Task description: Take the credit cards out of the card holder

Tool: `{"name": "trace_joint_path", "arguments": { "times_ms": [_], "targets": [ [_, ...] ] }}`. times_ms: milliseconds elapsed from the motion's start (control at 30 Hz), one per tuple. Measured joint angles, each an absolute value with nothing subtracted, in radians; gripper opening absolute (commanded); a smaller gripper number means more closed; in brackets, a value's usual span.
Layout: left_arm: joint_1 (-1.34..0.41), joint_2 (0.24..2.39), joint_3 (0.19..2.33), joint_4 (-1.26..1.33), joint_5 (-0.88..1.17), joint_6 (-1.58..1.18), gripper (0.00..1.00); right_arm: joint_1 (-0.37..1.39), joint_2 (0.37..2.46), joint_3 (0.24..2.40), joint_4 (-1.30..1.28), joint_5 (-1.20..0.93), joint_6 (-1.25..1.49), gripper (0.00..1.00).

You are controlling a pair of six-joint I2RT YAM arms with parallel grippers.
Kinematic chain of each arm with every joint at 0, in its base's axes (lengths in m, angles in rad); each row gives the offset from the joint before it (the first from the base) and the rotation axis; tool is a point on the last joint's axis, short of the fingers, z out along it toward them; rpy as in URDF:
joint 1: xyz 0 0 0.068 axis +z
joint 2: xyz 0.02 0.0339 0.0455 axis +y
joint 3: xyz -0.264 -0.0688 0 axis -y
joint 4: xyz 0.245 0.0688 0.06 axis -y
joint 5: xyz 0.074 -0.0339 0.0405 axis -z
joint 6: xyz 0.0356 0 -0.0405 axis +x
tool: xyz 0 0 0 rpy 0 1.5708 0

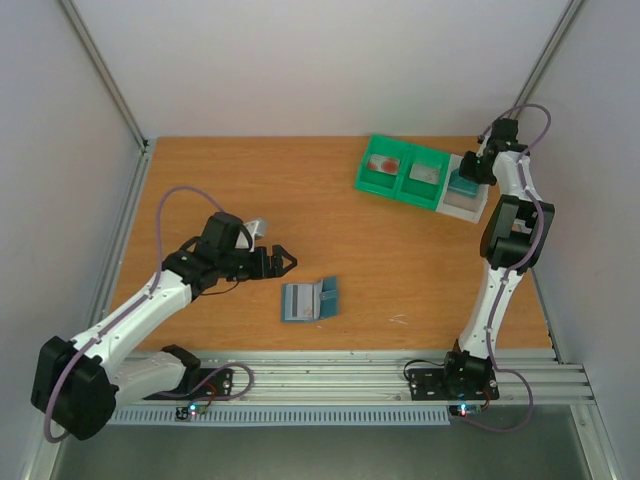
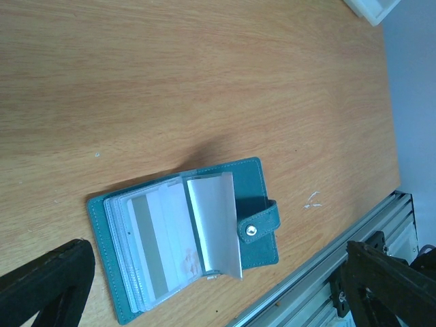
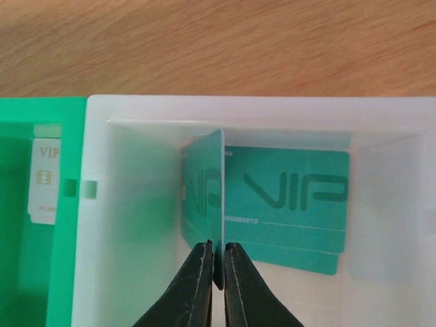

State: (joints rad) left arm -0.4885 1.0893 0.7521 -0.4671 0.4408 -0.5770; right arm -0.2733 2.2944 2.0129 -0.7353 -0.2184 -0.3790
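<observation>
The card holder (image 1: 308, 299) lies open on the worktop (image 1: 400, 270) near the front edge, a pale card (image 2: 163, 252) with a reddish patch in its clear sleeves. Left of it the left fingers (image 2: 48, 283) hover, spread wide. Farther back a pale credit card (image 1: 385, 163) with reddish markings lies in the green tray (image 1: 395, 193). Beside it, in the white tray (image 3: 95, 204), the right fingers (image 3: 197, 286) pinch an upright teal card (image 3: 204, 184) beside flat teal cards (image 3: 293, 191).

Your wooden desk (image 1: 250, 180) carries three things.
The card holder (image 1: 300, 300) lies open near your front edge; at the far right, the green tray (image 1: 404, 172) sits touching the white tray (image 1: 462, 212) beside it.
</observation>
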Motion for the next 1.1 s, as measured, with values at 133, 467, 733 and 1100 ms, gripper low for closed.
{"name": "trace_joint_path", "arguments": {
  "times_ms": [133, 467, 733, 1100],
  "targets": [
    [-0.488, 1.111, 0.754, -0.466, 0.441, -0.58, 0.99, -0.273, 2.311, 2.049, -0.757, -0.179, -0.384, 0.12],
    [-0.488, 1.134, 0.754, -0.471, 0.428, -0.599, 0.99, -0.273, 2.314, 2.09, -0.836, -0.106, -0.344, 0.2],
    [-0.488, 1.196, 0.754, -0.482, 0.379, -0.595, 0.94, -0.264, 2.272, 2.09, -0.905, -0.123, -0.24, 0.23],
    [-0.488, 1.24, 0.736, -0.493, 0.356, -0.623, 0.87, -0.161, 2.042, 1.91, -0.921, -0.272, -0.133, 0.24]
  ]
}}
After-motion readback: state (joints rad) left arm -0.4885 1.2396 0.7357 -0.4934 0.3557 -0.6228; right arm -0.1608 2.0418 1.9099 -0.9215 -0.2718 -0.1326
